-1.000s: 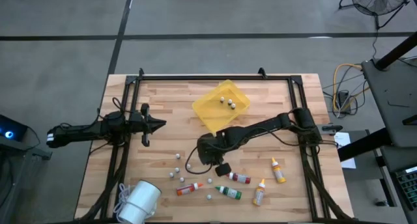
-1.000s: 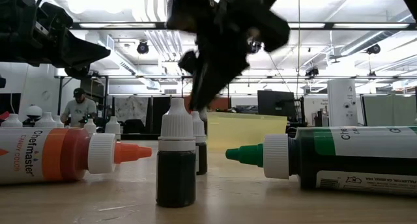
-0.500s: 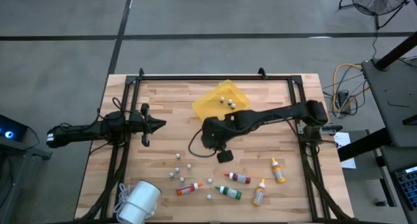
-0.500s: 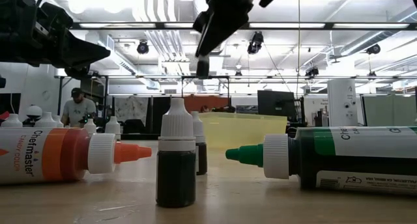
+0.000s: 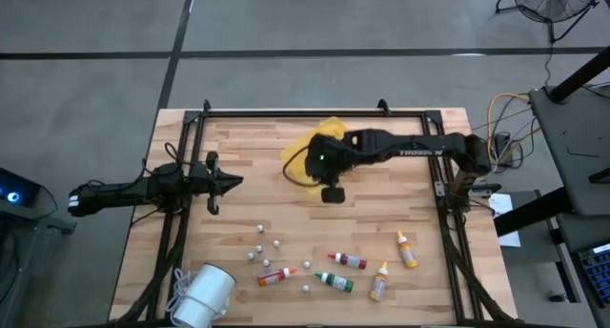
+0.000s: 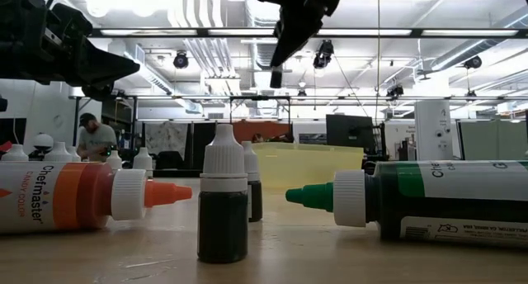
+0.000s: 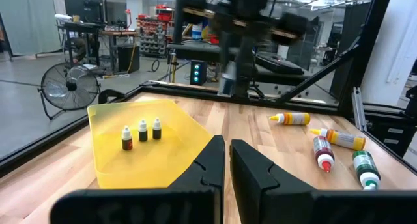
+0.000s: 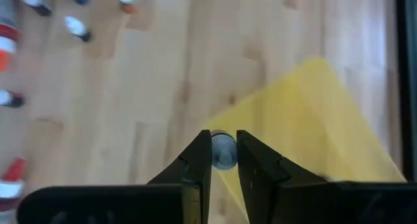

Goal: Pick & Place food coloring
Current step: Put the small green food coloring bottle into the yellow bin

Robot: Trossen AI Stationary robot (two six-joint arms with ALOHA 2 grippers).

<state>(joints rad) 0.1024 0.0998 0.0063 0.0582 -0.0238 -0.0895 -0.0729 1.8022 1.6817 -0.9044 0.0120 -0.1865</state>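
My right gripper hangs high over the near edge of the yellow tray, shut on a small dark dropper bottle with a pale cap. Three such bottles stand upright in the tray. The food coloring bottles with coloured caps lie on their sides near the front edge: red-orange, green, red, yellow and orange. My left gripper waits shut at the table's left. My right gripper pinches the small bottle between its two fingers, its round pale top showing between the fingertips. The fingers slant down from the table's right. The bottle hangs below them, lifted well clear of the table.
Several small white-capped bottles stand scattered left of the coloured ones. A white roll lies at the near left corner. A black frame rims the table. A person is in the room far behind.
My right gripper has risen from among the bottles near the front edge and swung toward the far edge, over the yellow tray, turning as it went. It stays shut on the small bottle, which has been lifted high off the table.
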